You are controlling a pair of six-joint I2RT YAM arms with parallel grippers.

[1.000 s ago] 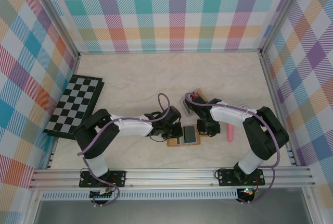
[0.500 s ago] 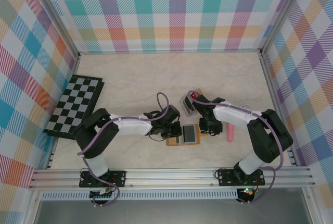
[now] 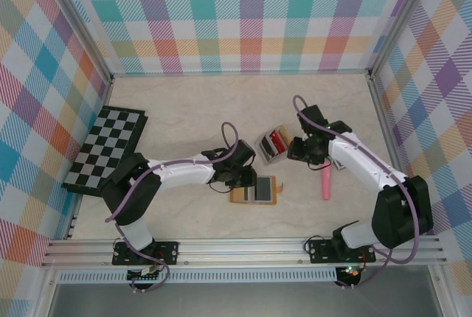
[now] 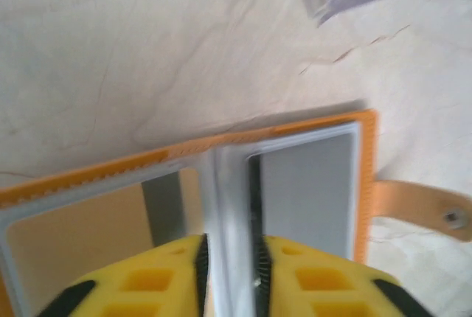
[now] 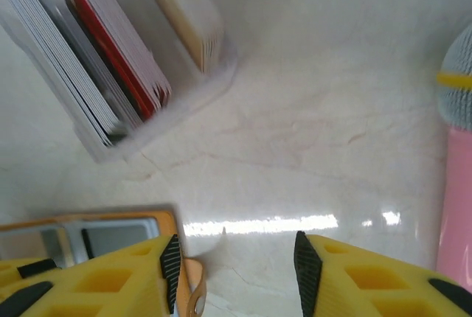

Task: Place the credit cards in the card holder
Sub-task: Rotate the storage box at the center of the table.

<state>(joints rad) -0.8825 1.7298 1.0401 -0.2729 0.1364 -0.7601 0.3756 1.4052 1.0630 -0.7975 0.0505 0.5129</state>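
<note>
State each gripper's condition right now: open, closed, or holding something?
Left gripper: narrow gap over the middle fold of the card holder; grip cannot be told.
Right gripper: open, holding nothing.

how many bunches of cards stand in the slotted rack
3: a pale grey plastic bunch, a red bunch beside it, then a cream bunch; others may be hidden.

The right gripper [image 3: 302,149] has been withdrawn from the card holder [image 3: 259,190] toward the far side, its jaws widened.

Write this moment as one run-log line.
left gripper: at open card holder, jaws narrow | right gripper: open, empty | credit cards: in grey rack
</note>
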